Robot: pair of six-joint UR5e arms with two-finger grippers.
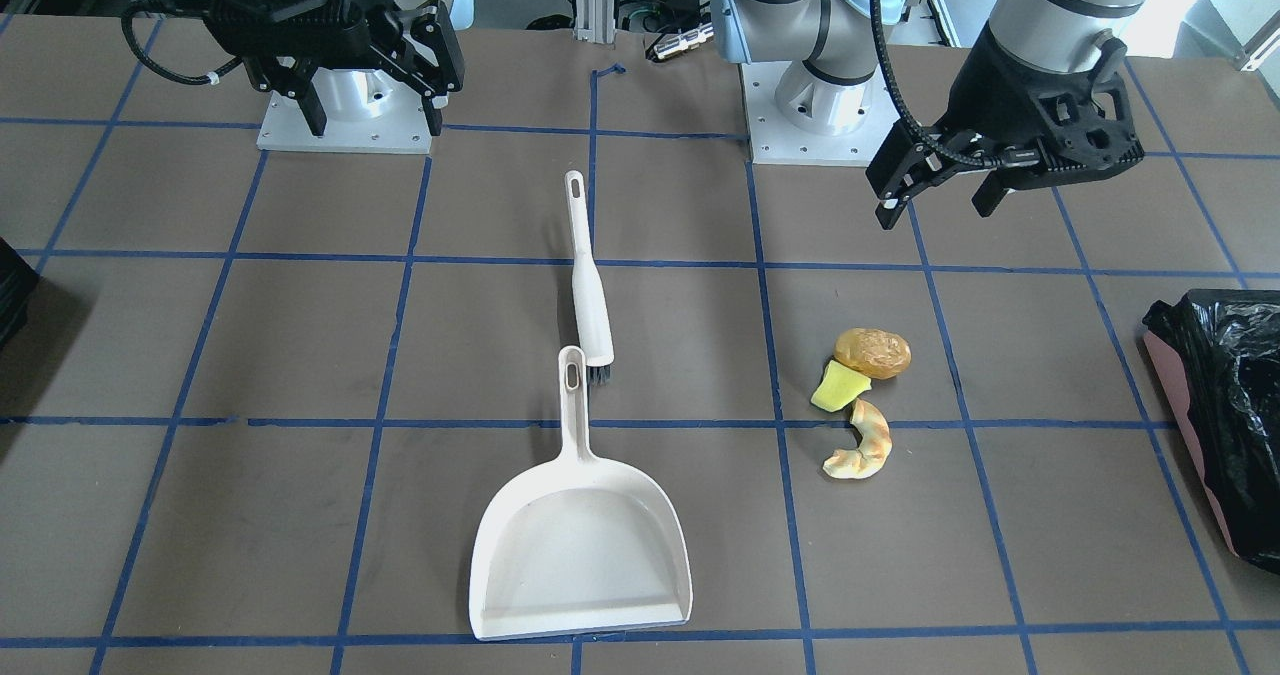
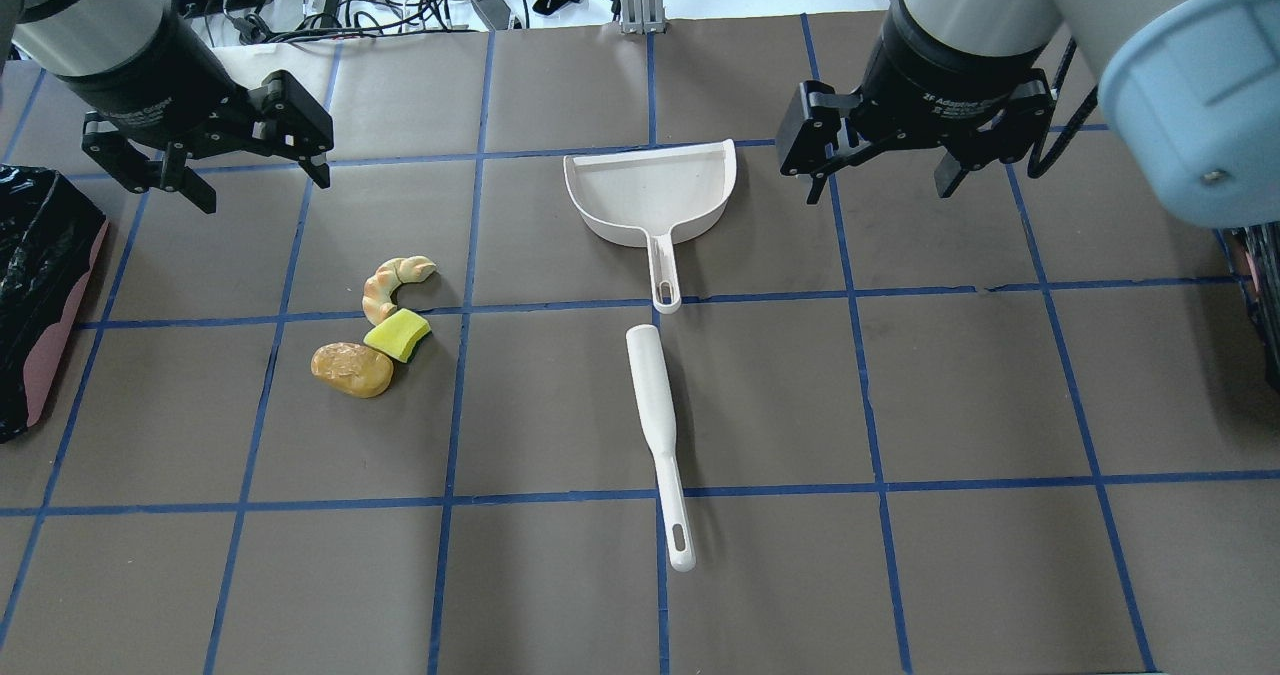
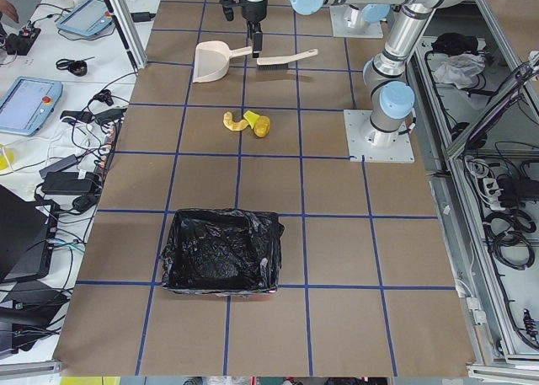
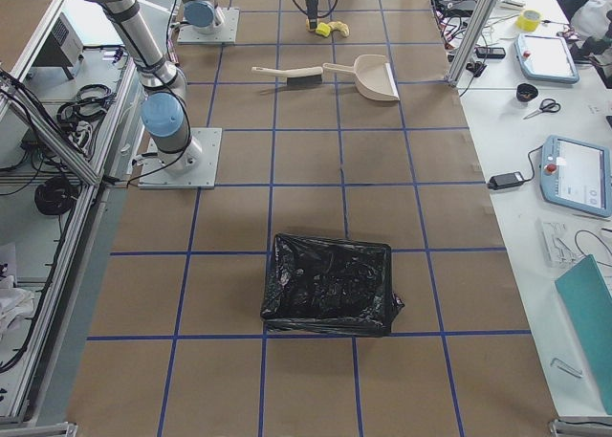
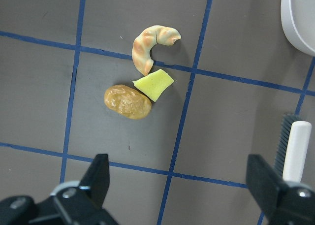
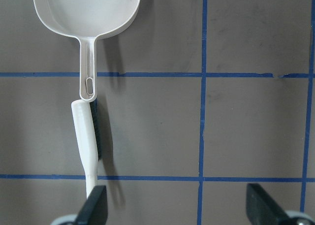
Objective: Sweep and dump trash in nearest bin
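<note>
Closest thing in the front cam is the dustpan point(image 1: 580, 545). It's flat on the worktop w/ its mouth toward the operators' side and its handle pointing back at the robot. The brush point(image 1: 590, 285) lies right behind it on its side. Its bristle end is just beside the pan's handle tip, can't tell if they touch.

The trash is off to the robot's left: potato-ish oval point(image 1: 873, 352), yellow-green wedge point(image 1: 838, 387) and croissant piece point(image 1: 862, 442). They're bunched up, w/ the wedge against the oval and the croissant's end right at the wedge. The bin point(image 1: 1240, 405) w/ the black bag is further out on that same side, well apart from the pile. There's another dark container point(image 1: 12, 295) at the opposite end, so imo the bagged bin is the nearest one.

Step-wise nothing's started afaict: tools not picked up, trash all on the worktop, nothing in the pan.

The left claw point(image 1: 933, 207) hangs above the worktop behind the trash, fingers spread wide, holding nothing. The right claw point(image 1: 377, 125) is up near its base, also spread wide and empty, touching nothing.

Next move prob means each claw comes down on a handle, one on the brush and one on the pan. Both handles are thin and lie flat, so the fingers need to straddle them squarely. Then the pan's lip has to sit flush next to the pile.
</note>
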